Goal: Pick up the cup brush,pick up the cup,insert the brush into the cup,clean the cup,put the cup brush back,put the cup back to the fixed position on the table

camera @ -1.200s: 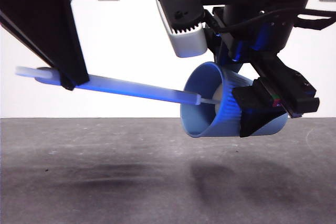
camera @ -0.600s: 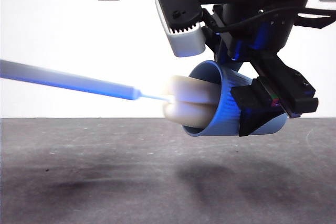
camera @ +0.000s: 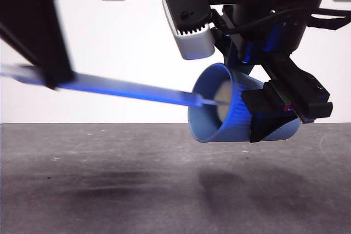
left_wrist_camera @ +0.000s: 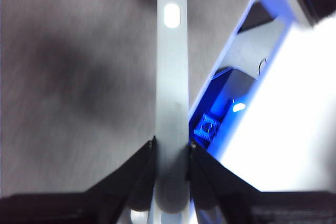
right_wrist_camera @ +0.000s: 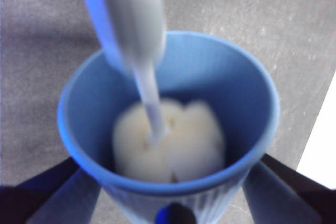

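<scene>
inside tilted cup [camera: 241, 114], brush [camera: 137, 90] head

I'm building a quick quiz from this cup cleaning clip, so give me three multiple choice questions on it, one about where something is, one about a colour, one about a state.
1. Where is the sponge head of the cup brush?
A. Lying on the table
B. Deep inside the cup
C. Hanging outside the rim

2. What colour is the cup?
A. Light blue
B. Red
C. Green

3. How is the cup held?
A. Standing upright on the table
B. Upside down on the table
C. Tipped on its side in the air, clear of the table

Answers:
1 B, the right wrist view shows the cream sponge head down in the cup.
2 A, its ribbed wall and inside are light blue.
3 C, the right claw grips it with its mouth facing the left claw, which clamps the brush handle.
</scene>
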Controlling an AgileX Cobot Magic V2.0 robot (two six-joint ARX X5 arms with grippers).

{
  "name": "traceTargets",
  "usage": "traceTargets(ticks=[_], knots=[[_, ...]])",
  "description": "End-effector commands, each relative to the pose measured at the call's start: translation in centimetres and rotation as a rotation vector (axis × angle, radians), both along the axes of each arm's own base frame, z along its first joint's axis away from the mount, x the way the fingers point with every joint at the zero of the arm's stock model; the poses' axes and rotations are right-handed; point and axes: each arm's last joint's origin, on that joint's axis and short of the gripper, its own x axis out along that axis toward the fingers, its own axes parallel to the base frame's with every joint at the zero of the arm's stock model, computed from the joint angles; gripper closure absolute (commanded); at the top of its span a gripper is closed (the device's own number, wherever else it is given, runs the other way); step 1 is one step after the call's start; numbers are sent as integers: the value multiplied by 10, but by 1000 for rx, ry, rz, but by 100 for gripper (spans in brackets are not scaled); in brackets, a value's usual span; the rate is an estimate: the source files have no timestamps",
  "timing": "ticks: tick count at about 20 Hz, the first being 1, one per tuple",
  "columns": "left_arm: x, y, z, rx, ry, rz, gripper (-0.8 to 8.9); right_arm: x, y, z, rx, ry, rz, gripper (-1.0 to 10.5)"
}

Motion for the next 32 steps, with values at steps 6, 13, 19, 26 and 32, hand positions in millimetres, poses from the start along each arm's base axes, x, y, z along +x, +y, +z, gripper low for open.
traceTargets(ticks=[6,13,19,26,32], knots=[[8,-10,-9,3,15,28,821,0,2,-1,22,2,-18,959],[-16,28,7,171,-16,86,821,0,2,-1,41,3,-38,959],[-43,63,23,174,-4,144,821,1,1,0,114,1,-116,959],[-57,84,35,90,-65,311,821,5,-9,16,430,-38,-408,959],[-50,83,40,4,-181,580,822,0,-26,45,747,-59,-587,959]])
